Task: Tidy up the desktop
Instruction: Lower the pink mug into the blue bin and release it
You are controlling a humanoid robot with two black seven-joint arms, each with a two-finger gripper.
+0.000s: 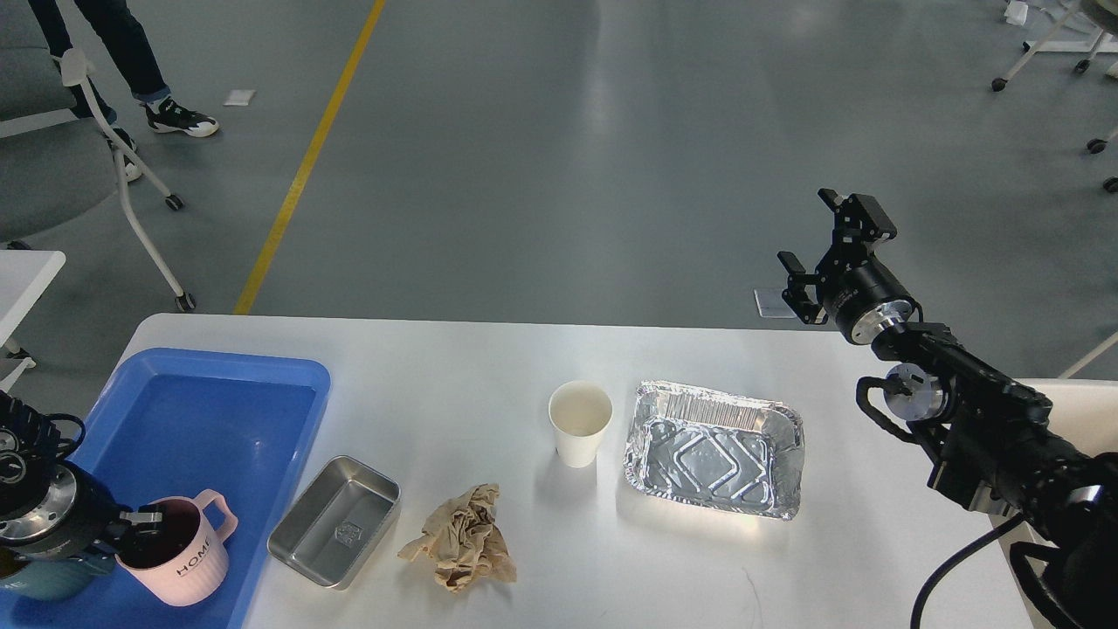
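The white desktop (pixel 489 367) carries a white paper cup (pixel 580 423), a foil tray (pixel 714 448), a steel tin (pixel 335 521) and a crumpled brown paper (pixel 463 538). At the near left, a pink mug (pixel 183 559) marked HOME stands upright in the blue tray (pixel 218 411). My left gripper (pixel 133 527) is shut on the mug's rim, one finger inside it. My right gripper (pixel 825 238) hangs open and empty beyond the table's far right edge.
A teal cup (pixel 39 578) sits in the blue tray's near corner, partly under my left arm. Beyond the table is grey floor with a yellow line (pixel 301 170). A wheeled chair (pixel 61 148) and a person's legs are at far left.
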